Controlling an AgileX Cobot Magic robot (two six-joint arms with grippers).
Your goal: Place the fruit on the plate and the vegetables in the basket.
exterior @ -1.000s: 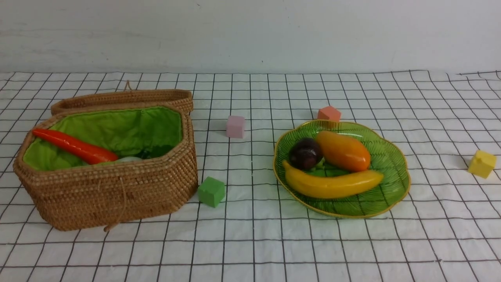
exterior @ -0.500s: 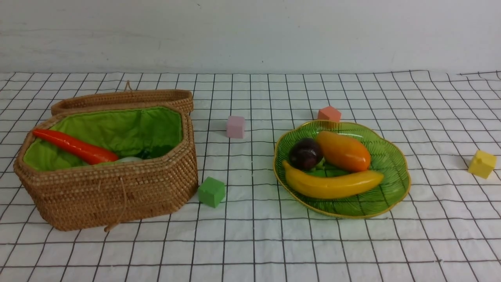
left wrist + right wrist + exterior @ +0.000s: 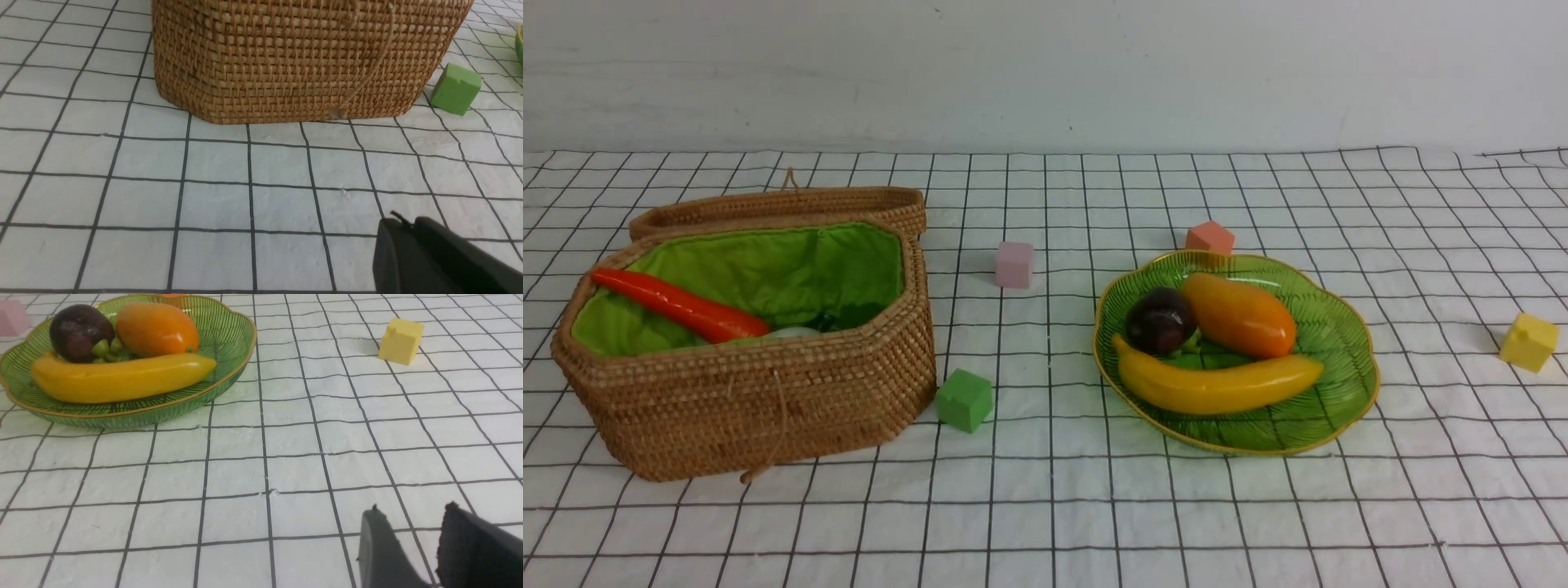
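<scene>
Fruit (image 3: 1221,390) fills the plate (image 3: 1343,392), right of frame; my left claw (image 3: 400,216) is together, right (image 3: 412,508) apart

Banana (image 3: 122,379), mango (image 3: 157,330) and purple-brown ball (image 3: 81,332) share the plate (image 3: 135,416).

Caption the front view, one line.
Mango, banana and dark purple fruit lie on the green plate; a red chili pepper leans inside the open basket.

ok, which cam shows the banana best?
Right wrist view: the banana is large, near and uncovered along its length. Front view shows it whole too, but smaller. Left wrist view doesn't show it.
</scene>
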